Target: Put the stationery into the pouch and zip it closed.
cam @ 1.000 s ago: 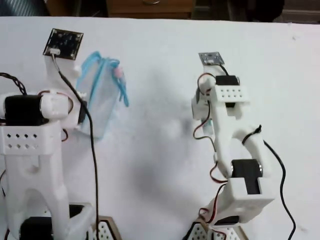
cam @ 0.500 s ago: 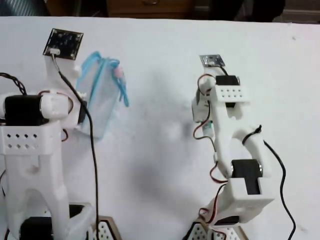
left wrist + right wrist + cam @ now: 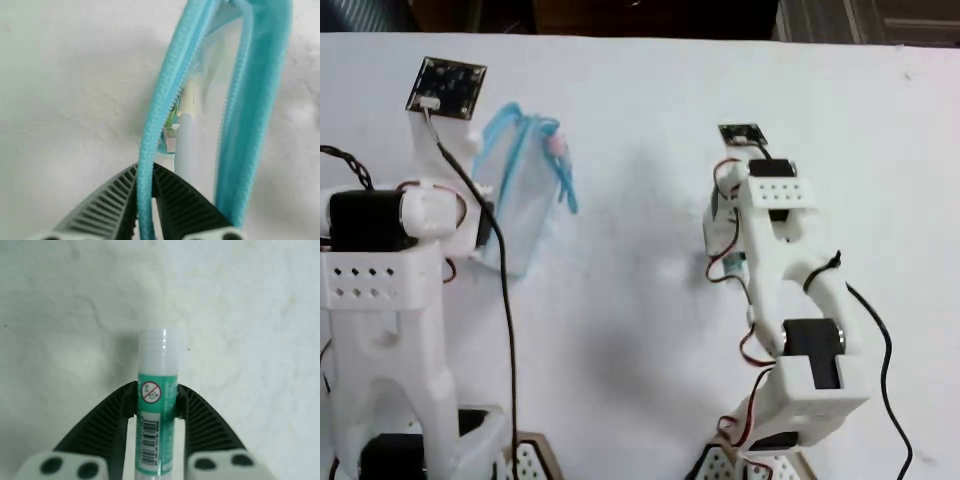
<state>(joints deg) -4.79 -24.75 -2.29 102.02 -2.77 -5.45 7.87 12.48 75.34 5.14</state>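
Observation:
A clear pouch with a light blue zipper edge stands on the white table at the left of the high view. My left gripper is shut on one zipper edge of the pouch, holding its mouth apart; a pale stick-like item shows inside. In the middle right of the table my right gripper is shut on a glue stick with a green label and a translucent cap. The glue stick is mostly hidden under the right arm in the high view.
A small black camera board on a cable sits on the left arm's far end. Another small board sits on the right arm's far end. Bare white tabletop lies between the two arms.
The right arm has drawn slightly back toward its base with the glue stick. The left arm and pouch have not moved.

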